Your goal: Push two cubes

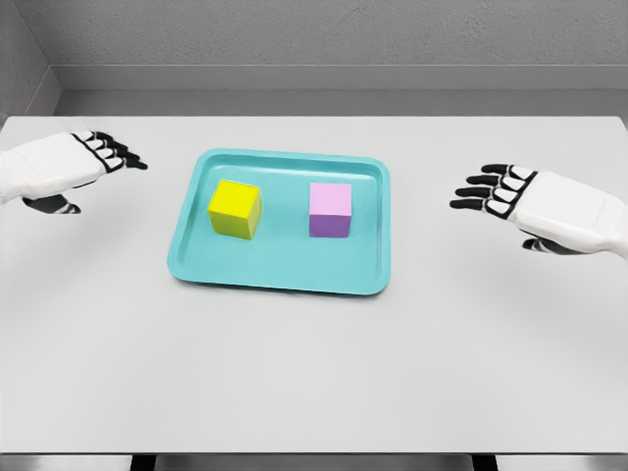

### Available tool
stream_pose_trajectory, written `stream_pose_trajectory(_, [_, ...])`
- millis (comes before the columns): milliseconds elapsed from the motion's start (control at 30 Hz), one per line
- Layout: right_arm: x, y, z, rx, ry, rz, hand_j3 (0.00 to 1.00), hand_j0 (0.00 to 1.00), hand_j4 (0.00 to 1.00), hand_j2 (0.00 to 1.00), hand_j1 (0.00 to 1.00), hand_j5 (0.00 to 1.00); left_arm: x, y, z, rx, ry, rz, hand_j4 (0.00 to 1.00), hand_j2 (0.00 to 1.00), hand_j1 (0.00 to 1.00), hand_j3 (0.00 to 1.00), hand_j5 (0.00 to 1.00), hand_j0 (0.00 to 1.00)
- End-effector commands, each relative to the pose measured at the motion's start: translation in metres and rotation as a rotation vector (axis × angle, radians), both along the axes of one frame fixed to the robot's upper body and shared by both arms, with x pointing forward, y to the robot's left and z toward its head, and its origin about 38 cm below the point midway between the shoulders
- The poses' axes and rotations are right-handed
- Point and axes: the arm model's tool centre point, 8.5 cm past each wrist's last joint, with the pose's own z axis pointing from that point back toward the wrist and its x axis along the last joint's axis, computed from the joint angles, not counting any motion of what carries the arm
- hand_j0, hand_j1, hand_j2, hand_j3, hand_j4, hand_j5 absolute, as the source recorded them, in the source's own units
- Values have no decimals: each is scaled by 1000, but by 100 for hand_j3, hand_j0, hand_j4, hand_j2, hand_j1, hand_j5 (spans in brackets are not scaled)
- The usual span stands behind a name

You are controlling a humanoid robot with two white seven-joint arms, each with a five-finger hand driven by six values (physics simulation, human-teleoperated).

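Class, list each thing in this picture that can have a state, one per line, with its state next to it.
Left hand: open, fingers extended, left of the tray, holding nothing.
Right hand: open, fingers extended, right of the tray, holding nothing.
Yellow cube: on the tray, left part, untouched.
Pink cube: on the tray, right part, apart from the yellow cube.
Teal tray: flat on the table.

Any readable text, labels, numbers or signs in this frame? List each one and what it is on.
None. No writing, number or sign shows anywhere in the head view.
The yellow cube and the pink cube have plain faces.
The teal tray, the white table, the left hand and the right hand carry no markings either.
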Motion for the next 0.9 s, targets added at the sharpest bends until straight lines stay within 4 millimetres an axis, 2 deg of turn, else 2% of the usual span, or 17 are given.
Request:
stream_pose_trajectory(0, [2, -5, 0, -6, 3, -14, 100, 100, 100, 100, 100, 100, -3, -2, -13, 40, 60, -5, 78, 78, 78, 78, 78, 78])
stream_pose_trajectory(67, [2, -5, 2, 12, -1, -15, 100, 100, 100, 100, 100, 100, -3, -2, -15, 54, 75, -2, 75, 75, 75, 75, 75, 75])
stream_pose_trajectory(133, [3, -2, 17, 155, -37, -11, 100, 100, 100, 100, 100, 100, -3, -2, -16, 54, 77, -2, 74, 74, 74, 74, 74, 74])
stream_pose_trajectory(167, [2, 1, 17, 170, -29, -4, 100, 100, 100, 100, 100, 100, -3, -2, -16, 54, 77, -2, 74, 74, 74, 74, 74, 74])
stream_pose_trajectory(200, [8, 3, 27, 104, -43, 6, 100, 100, 100, 100, 100, 100, -4, -2, -16, 56, 79, -3, 74, 74, 74, 74, 74, 74])
stream_pose_trajectory(233, [14, 4, 26, -67, -14, 3, 100, 100, 100, 100, 100, 100, -3, -1, -16, 62, 77, -1, 74, 74, 74, 74, 74, 74])
stream_pose_trajectory(300, [27, 7, 41, -199, -51, -4, 99, 99, 99, 99, 99, 99, -3, -1, -16, 63, 77, 0, 75, 75, 75, 75, 75, 75])
stream_pose_trajectory(333, [30, 7, 41, -274, -41, -8, 89, 89, 89, 89, 89, 89, -2, 0, -16, 63, 76, 2, 75, 75, 75, 75, 75, 75])
stream_pose_trajectory(367, [30, 7, 33, -330, 0, -11, 78, 78, 78, 78, 78, 78, -2, 0, -16, 70, 75, 2, 75, 75, 75, 75, 75, 75])
stream_pose_trajectory(467, [38, 24, 14, -321, 18, 0, 76, 76, 76, 76, 76, 76, 11, -8, -20, 79, 90, -1, 75, 75, 75, 75, 75, 75])
stream_pose_trajectory(533, [51, 30, 0, -302, 57, -22, 68, 68, 68, 68, 68, 68, 26, -20, -27, 86, 97, -2, 75, 75, 75, 75, 75, 75])
stream_pose_trajectory(667, [62, 33, 4, -273, 49, -35, 68, 68, 68, 68, 68, 68, 36, -33, -28, 88, 98, -17, 75, 75, 75, 75, 75, 75])
stream_pose_trajectory(767, [69, 42, -6, -237, 68, -34, 68, 68, 68, 68, 68, 68, 39, -36, -29, 78, 99, -17, 75, 75, 75, 75, 75, 75])
stream_pose_trajectory(833, [72, 53, -12, -200, 75, -22, 68, 68, 68, 68, 68, 68, 41, -38, -29, 75, 98, -18, 75, 75, 75, 75, 75, 75])
stream_pose_trajectory(867, [75, 64, -21, -164, 94, -16, 68, 68, 68, 68, 68, 68, 41, -39, -29, 80, 101, -22, 75, 75, 75, 75, 75, 75])
